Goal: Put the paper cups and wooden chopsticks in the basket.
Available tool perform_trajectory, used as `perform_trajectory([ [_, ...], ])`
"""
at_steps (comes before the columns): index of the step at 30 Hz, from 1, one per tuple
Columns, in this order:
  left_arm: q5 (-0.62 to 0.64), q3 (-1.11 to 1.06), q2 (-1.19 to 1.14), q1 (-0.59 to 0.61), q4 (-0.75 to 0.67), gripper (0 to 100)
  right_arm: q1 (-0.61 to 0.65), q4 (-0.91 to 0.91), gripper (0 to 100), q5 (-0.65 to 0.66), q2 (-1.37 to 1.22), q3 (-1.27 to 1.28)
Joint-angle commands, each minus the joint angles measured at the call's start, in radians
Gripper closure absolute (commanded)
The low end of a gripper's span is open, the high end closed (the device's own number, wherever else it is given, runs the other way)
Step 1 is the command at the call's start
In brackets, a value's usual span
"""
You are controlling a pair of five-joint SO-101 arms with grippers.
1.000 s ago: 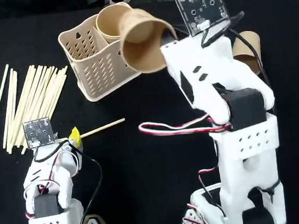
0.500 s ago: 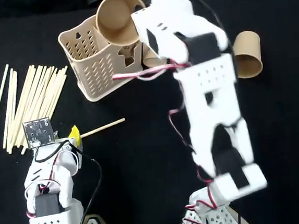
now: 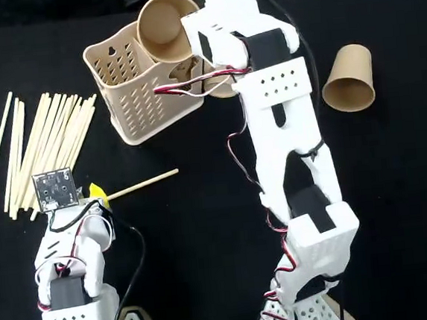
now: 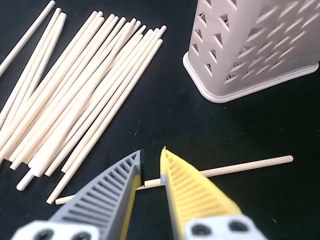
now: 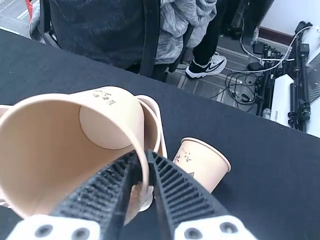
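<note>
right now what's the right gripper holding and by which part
The right gripper pinches a paper cup by its wall at the rim, one finger inside, one outside.

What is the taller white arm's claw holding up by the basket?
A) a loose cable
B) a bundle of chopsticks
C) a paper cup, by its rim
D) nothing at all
C: the right gripper pinches the wall of a paper cup, one finger inside the rim and one outside, at the top of the basket.

Right arm [image 3: 275,95] over basket [image 3: 130,100]; gripper shut on paper cup's rim
</note>
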State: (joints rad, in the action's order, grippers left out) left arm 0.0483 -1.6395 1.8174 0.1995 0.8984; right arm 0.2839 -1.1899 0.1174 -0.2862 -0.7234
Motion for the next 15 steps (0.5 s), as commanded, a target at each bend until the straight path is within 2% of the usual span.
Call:
perform_trajectory([
  [1, -0.002, 0.010, 0.005, 0.002, -0.021, 92, -0.014, -0.003, 94.7, -0.009, 0.010, -0.045],
  [7, -0.002, 0.010, 0.005, 0.002, -0.021, 92, 0.005, 0.011, 68.4, -0.002, 0.001, -0.094],
  [9, -0.002, 0.010, 0.005, 0.002, -0.021, 92, 0.018, 0.043, 67.1, -0.002, -0.005, -0.110],
  [15, -0.002, 0.010, 0.005, 0.002, -0.021, 92, 0.081, 0.153, 72.4, 0.000, -0.012, -0.157],
])
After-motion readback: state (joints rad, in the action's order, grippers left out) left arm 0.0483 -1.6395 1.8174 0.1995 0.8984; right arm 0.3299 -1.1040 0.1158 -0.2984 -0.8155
